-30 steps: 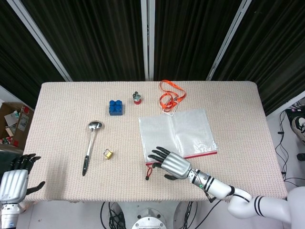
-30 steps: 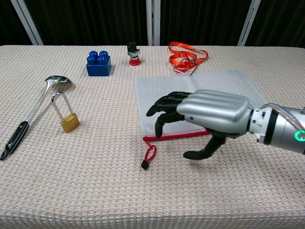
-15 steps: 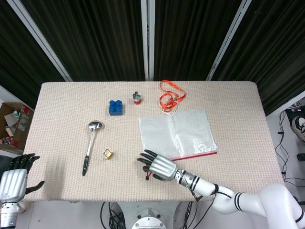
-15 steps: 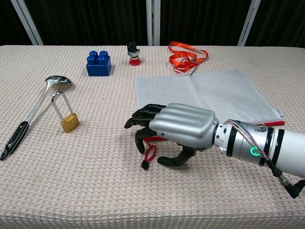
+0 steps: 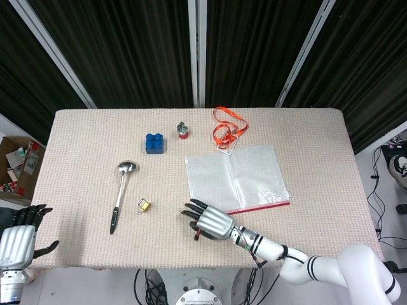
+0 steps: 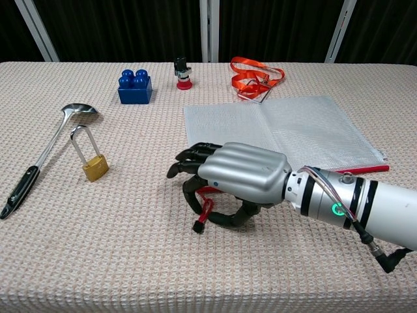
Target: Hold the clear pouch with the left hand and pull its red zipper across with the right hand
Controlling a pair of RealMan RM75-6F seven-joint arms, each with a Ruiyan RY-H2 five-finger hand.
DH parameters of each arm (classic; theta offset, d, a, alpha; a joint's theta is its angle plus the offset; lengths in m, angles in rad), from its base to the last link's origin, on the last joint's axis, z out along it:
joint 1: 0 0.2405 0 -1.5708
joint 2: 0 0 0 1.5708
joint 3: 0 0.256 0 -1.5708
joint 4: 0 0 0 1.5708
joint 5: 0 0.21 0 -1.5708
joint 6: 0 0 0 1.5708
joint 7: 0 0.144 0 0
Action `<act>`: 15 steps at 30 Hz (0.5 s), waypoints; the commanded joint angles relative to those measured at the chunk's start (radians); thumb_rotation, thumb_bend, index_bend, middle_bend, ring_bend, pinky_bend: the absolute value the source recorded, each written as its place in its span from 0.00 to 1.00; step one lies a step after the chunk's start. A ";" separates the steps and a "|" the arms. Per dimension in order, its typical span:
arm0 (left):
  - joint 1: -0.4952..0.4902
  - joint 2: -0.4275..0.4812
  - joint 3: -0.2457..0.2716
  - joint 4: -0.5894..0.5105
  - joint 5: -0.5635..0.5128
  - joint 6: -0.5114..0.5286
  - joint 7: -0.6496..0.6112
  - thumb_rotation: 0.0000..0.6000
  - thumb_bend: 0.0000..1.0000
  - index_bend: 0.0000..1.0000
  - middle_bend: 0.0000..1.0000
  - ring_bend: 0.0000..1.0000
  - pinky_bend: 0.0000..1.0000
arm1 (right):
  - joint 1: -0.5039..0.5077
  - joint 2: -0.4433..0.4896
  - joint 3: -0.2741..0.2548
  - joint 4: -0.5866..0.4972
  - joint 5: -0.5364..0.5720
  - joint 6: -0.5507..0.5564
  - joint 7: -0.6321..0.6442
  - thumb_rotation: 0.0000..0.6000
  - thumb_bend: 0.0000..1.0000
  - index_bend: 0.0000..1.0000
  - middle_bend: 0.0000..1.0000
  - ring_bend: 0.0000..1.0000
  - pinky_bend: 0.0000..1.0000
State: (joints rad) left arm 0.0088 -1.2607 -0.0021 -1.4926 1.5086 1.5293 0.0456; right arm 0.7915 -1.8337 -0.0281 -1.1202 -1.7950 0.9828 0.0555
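Right hand (image 6: 228,182) is curled around the red zipper pull cord (image 6: 204,212); a firm grip cannot be confirmed. Flat clear plastic pouch (image 6: 287,127) lies unheld, left hand (image 5: 18,244) spread off-bench.

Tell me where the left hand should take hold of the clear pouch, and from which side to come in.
Probably best pressed flat from above: the clear pouch lies thin and flat on the table, offering no raised edge. Go for its left part, near the end where the right hand curls around the red zipper pull. The left hand sits off the table's left corner, so come from that side.
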 commanded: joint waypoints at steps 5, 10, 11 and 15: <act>0.001 -0.003 0.001 0.007 0.001 0.001 -0.006 1.00 0.09 0.22 0.16 0.13 0.14 | 0.011 -0.021 -0.007 0.025 0.006 0.008 0.006 1.00 0.36 0.60 0.17 0.00 0.00; 0.002 -0.002 0.001 0.008 0.001 0.004 -0.009 1.00 0.09 0.22 0.16 0.13 0.14 | 0.015 -0.040 -0.010 0.048 0.005 0.032 0.013 1.00 0.38 0.67 0.20 0.00 0.00; 0.002 -0.002 0.001 0.008 0.001 0.004 -0.011 1.00 0.09 0.22 0.16 0.13 0.14 | 0.015 -0.043 -0.011 0.052 0.003 0.039 0.017 1.00 0.40 0.69 0.21 0.00 0.00; -0.003 0.001 0.002 0.007 0.006 -0.002 -0.021 1.00 0.09 0.22 0.16 0.13 0.14 | 0.016 -0.043 -0.011 0.058 -0.008 0.085 0.040 1.00 0.45 0.75 0.24 0.00 0.00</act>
State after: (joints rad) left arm 0.0072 -1.2601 -0.0004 -1.4852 1.5135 1.5291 0.0265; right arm 0.8067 -1.8766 -0.0392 -1.0646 -1.7979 1.0527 0.0857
